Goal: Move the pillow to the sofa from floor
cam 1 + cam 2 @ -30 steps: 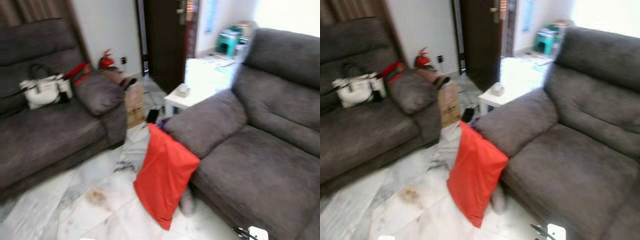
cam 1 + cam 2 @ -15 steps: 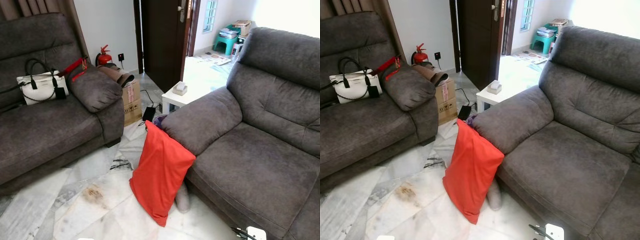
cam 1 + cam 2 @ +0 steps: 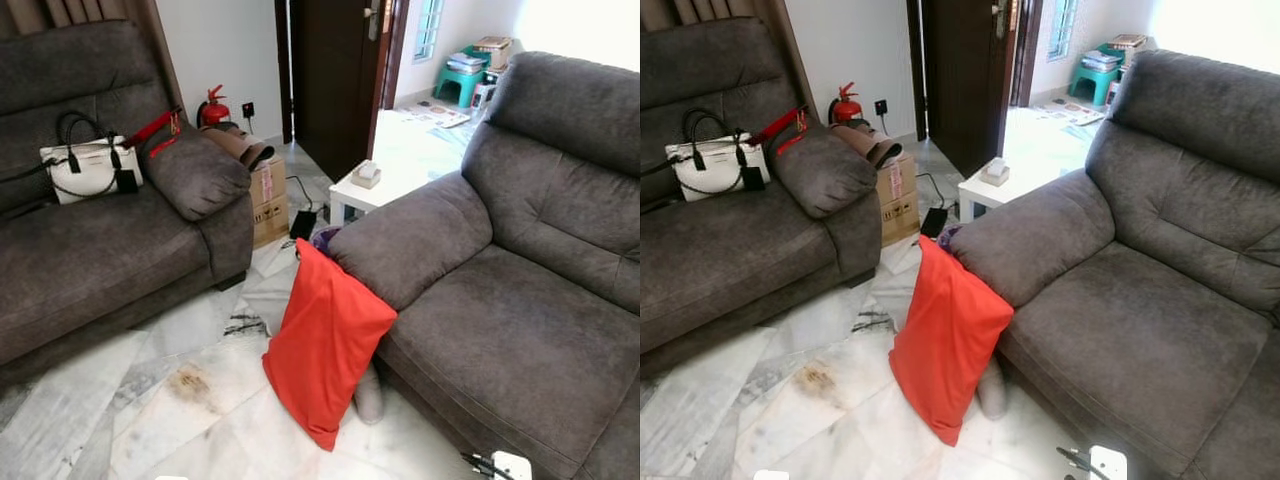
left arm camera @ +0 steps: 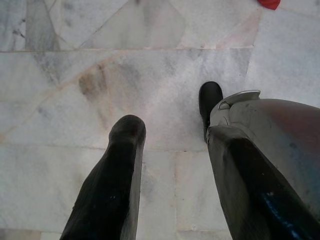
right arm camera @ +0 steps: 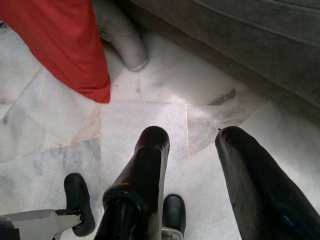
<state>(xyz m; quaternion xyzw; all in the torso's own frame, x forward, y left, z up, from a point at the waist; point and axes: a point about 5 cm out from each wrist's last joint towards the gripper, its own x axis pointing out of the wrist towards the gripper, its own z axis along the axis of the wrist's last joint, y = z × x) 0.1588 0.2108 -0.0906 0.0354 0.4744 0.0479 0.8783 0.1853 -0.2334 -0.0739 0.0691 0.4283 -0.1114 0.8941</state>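
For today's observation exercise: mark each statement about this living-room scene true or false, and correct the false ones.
1. The red fabric pillow leans against the grey fabric sofa. True.
2. The white handbag lies on the floor. False: it sits on the other dark sofa.
3. The right gripper holds the pillow. False: its fingers are open over marble floor.
4. A red fire extinguisher stands by the wall. True.

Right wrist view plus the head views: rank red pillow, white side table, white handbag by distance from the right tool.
From the right tool, open over the floor:
1. Red pillow, leaning on the near sofa's arm, just ahead.
2. White side table, behind that arm, by the doorway.
3. White handbag, on the far sofa, robot's left.
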